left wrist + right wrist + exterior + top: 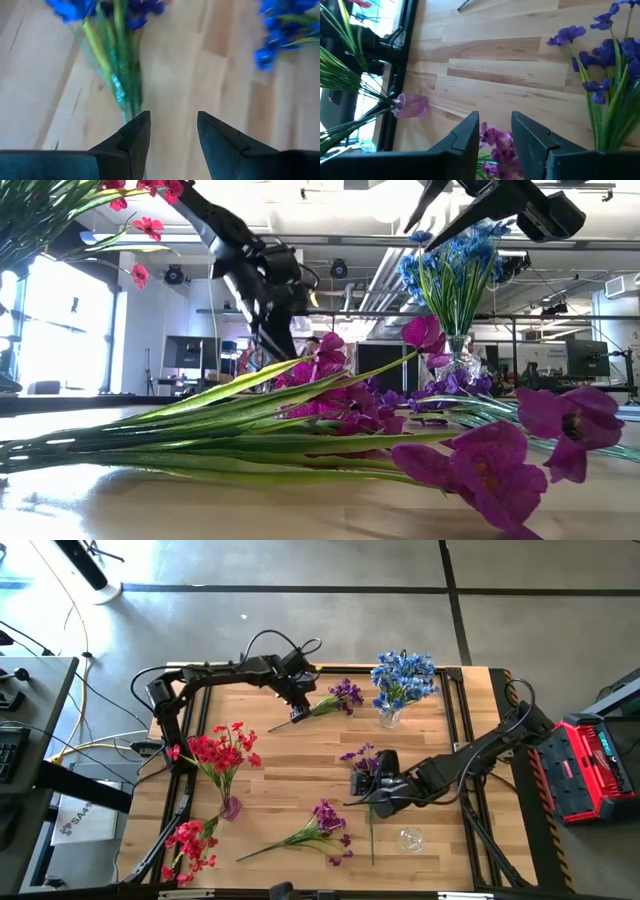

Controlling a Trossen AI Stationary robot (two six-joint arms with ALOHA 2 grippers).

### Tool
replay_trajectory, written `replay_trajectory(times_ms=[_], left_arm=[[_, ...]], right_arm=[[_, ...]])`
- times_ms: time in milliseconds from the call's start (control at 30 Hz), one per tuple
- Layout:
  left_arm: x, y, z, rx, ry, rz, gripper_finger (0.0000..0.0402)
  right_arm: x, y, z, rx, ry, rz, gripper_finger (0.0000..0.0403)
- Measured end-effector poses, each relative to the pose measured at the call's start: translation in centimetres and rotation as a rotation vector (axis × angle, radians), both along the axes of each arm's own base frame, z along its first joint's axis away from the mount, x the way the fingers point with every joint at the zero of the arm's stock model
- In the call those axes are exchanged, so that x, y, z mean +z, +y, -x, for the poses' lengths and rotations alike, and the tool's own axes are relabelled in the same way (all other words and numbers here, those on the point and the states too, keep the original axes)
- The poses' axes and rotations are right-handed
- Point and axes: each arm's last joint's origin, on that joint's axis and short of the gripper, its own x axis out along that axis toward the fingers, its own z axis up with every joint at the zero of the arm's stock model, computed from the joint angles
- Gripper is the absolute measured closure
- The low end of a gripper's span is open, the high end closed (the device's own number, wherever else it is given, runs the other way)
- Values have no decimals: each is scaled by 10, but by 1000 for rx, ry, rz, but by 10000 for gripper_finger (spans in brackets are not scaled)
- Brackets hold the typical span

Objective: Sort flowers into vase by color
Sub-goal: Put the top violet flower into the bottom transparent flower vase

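Observation:
My left gripper (297, 714) (172, 125) is open, low over the far middle of the table. It points at the stems of a purple spray (338, 697) lying flat, and their cut end sticks out past the gripper. My right gripper (363, 786) (495, 126) is open above a second purple spray (364, 756), whose blossoms (496, 142) show to the right of its fingers. A third purple spray (315, 830) lies near the front edge. Blue flowers (403, 678) stand in a clear vase (390, 719). Red flowers (222, 750) stand in a purple vase (231, 808) (411, 105).
A loose red spray (190, 845) lies at the near left corner. An empty clear vase (410, 838) stands near the front, right of the middle. Bare wood (290, 765) shows between the two grippers. A black frame (452, 710) borders the tabletop. A red case (590, 765) sits off the right side.

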Motion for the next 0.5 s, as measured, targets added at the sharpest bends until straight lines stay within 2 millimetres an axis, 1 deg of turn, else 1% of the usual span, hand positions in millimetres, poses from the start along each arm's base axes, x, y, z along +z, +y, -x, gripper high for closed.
replay_trajectory(times_ms=[167,333,500], left_arm=[[-16,0,3,36,-1,-88,252],[-28,-2,5,41,-33,-113,252],[-44,-4,9,42,0,-94,252]], right_arm=[[-1,0,1,6,14,-3,300],[-1,0,1,-5,11,-19,300],[-1,0,1,-11,8,-27,300]])
